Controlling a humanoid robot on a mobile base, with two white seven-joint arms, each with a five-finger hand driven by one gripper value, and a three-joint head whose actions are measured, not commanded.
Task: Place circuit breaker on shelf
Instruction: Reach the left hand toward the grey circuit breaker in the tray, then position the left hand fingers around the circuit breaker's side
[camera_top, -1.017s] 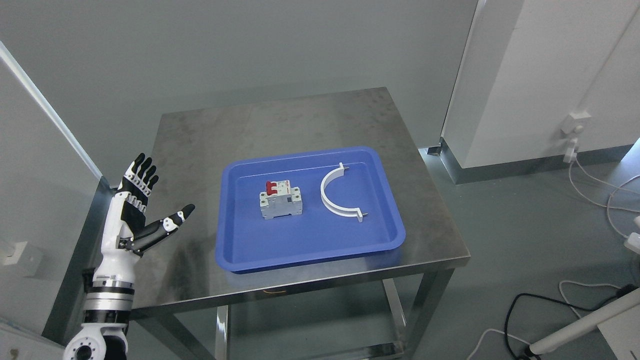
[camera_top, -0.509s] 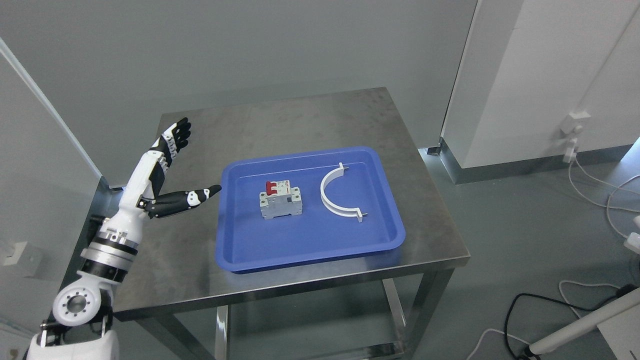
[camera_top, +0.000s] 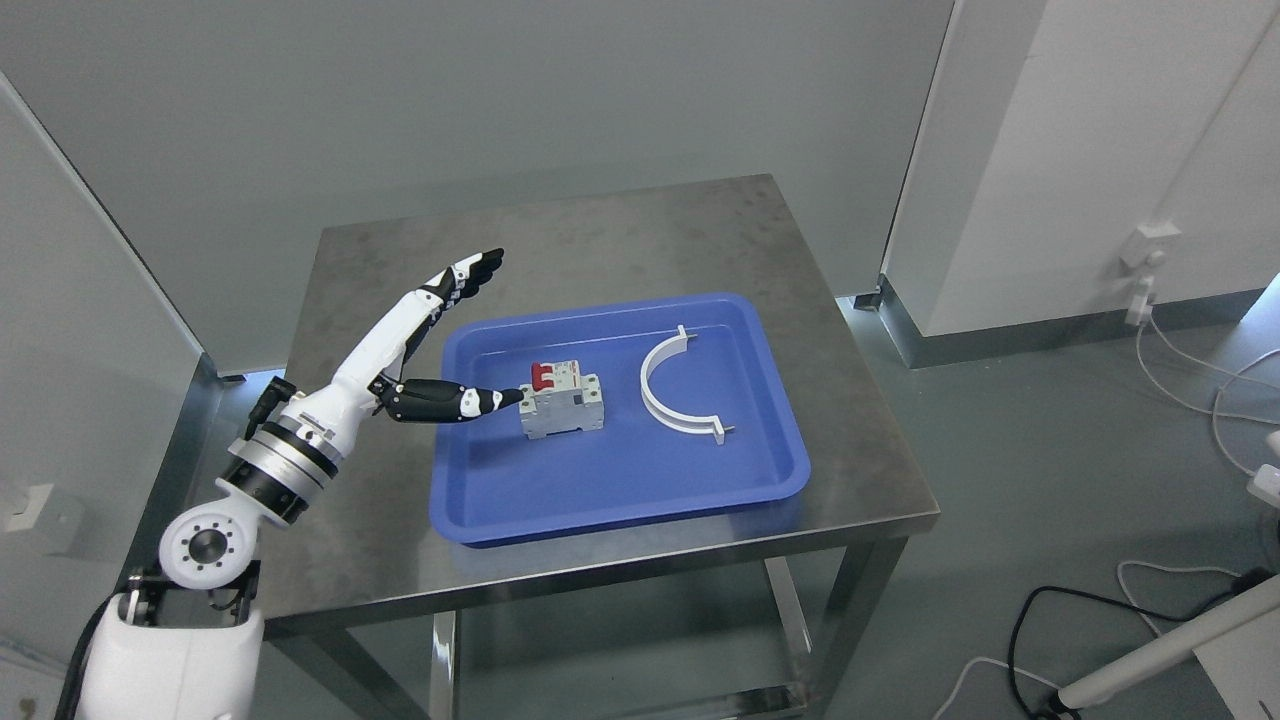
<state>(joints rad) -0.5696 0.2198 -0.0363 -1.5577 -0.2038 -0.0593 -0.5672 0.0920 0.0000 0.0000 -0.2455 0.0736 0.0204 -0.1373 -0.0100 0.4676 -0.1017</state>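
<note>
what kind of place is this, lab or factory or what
Most likely a robotics test lab or workshop: a bare steel table holds a blue tray with a circuit breaker and a white curved clamp, plain grey walls surround it, and loose cables trail over the floor.

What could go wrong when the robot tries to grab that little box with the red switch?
The left hand is open, its thumb tip close to the circuit breaker. The breaker stands loose in the blue tray, so a sideways nudge might tip or slide it instead of gripping it. A slide to the right could bump it into the white curved clamp. The tray itself rests loose on the metal table and might shift too.
</note>
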